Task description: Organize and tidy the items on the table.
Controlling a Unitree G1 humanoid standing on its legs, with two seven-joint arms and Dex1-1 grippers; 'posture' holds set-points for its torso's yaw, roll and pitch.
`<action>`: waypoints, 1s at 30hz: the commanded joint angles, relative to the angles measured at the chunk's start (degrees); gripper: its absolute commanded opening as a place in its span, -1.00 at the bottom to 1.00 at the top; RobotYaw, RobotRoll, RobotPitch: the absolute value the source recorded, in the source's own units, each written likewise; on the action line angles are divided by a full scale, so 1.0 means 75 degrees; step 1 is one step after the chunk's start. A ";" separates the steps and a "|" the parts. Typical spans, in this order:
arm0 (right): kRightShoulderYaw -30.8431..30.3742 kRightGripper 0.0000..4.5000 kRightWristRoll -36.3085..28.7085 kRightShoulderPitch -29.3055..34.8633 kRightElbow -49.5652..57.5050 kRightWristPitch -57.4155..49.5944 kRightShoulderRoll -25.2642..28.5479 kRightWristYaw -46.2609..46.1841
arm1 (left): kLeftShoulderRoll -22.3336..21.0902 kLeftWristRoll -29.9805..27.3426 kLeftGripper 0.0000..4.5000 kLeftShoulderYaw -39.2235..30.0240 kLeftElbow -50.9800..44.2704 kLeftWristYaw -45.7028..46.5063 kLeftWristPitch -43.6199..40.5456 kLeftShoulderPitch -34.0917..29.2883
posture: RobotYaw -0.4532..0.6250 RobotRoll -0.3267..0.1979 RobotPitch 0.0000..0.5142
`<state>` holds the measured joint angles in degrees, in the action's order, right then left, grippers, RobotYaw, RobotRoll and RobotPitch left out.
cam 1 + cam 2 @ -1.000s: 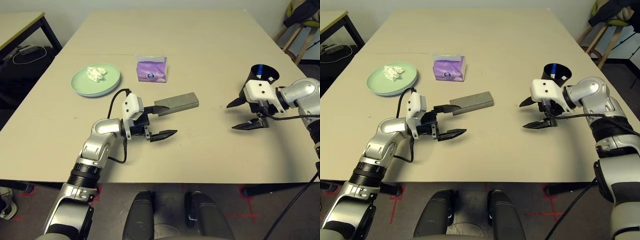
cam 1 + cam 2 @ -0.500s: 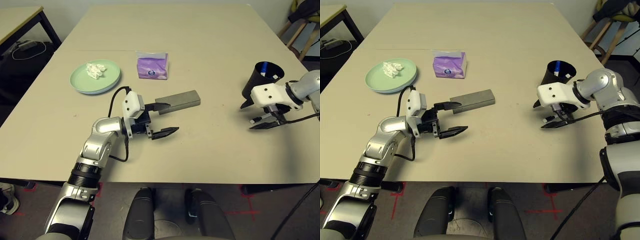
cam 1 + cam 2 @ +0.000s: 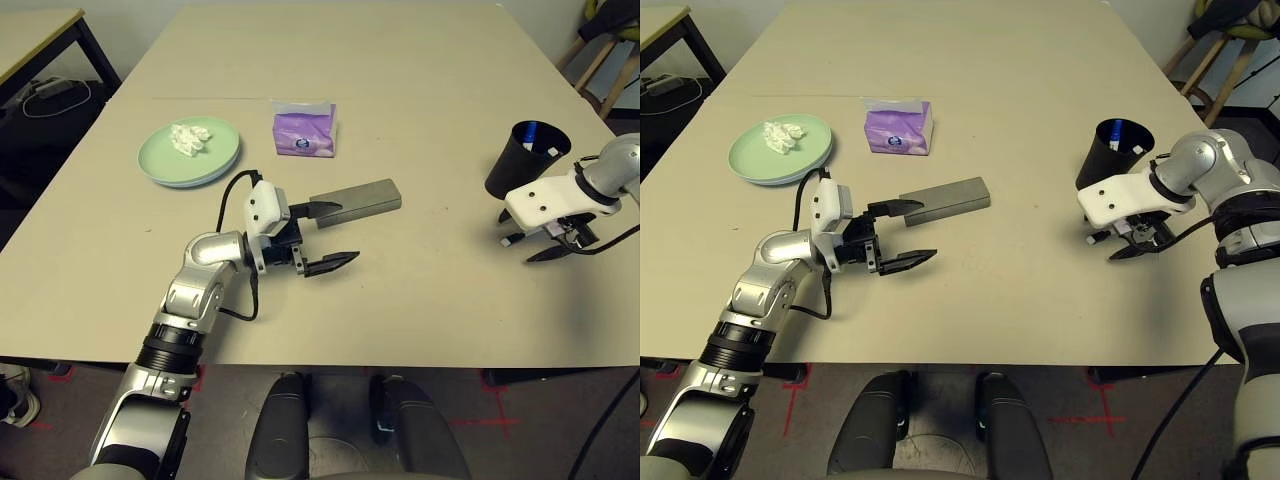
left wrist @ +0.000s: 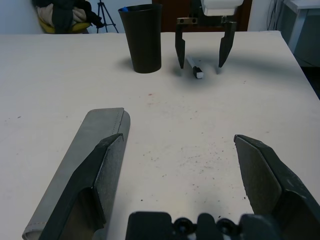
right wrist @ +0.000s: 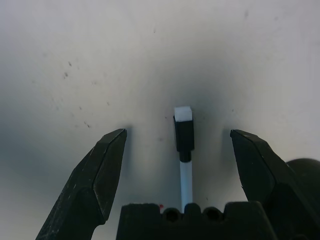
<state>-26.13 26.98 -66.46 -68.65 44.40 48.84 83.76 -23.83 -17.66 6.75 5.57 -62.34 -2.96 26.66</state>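
Observation:
On the beige table [image 3: 420,70], a grey glasses case [image 3: 362,197] lies in the middle. My left gripper [image 3: 346,233] is open; one finger [image 4: 97,170] sits over the case's near end, and bare table shows between the fingers. A black cup [image 3: 523,162] with a blue-tipped pen in it stands at the right. Just in front of it my right gripper [image 5: 177,134] points down, open, straddling a white pen [image 5: 185,170] with a black band that lies on the table. A pale-green plate [image 3: 175,165] holding crumpled white tissue [image 3: 190,138] and a purple tissue pack [image 3: 305,133] sit at the back left.
A smaller black-legged desk [image 3: 35,30] stands off the far left corner, with cables on the floor beside it. A wooden chair [image 3: 605,70] stands past the table's right edge. Bare tabletop stretches across the back and the front middle.
My right gripper has swung right and nearer, from the open table to beside the black cup, and turned down over the white pen. The left arm has stayed put.

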 commanded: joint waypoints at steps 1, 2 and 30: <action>-0.0152 0.99 0.0260 -0.0059 -0.0242 0.0221 0.0031 -0.0290 | -0.0051 0.0111 1.00 0.0068 -0.0067 0.0039 0.0112 -0.0029 | 0.27 0.25 -0.28; -0.0211 0.99 0.0350 -0.0073 -0.0271 0.0308 0.0026 -0.0349 | -0.0057 0.0111 1.00 0.0067 -0.0076 0.0053 0.0104 -0.0036 | 0.27 0.25 -0.28; -0.0582 -0.52 0.0972 -0.0391 -0.0795 0.0831 -0.0171 -0.0462 | -0.0096 0.0071 1.00 0.0047 -0.0156 0.0263 0.0014 -0.0078 | 0.33 0.25 -0.29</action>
<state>-30.66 34.50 -69.28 -74.10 50.75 47.37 79.27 -24.27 -17.55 6.75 5.44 -60.53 -2.80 26.55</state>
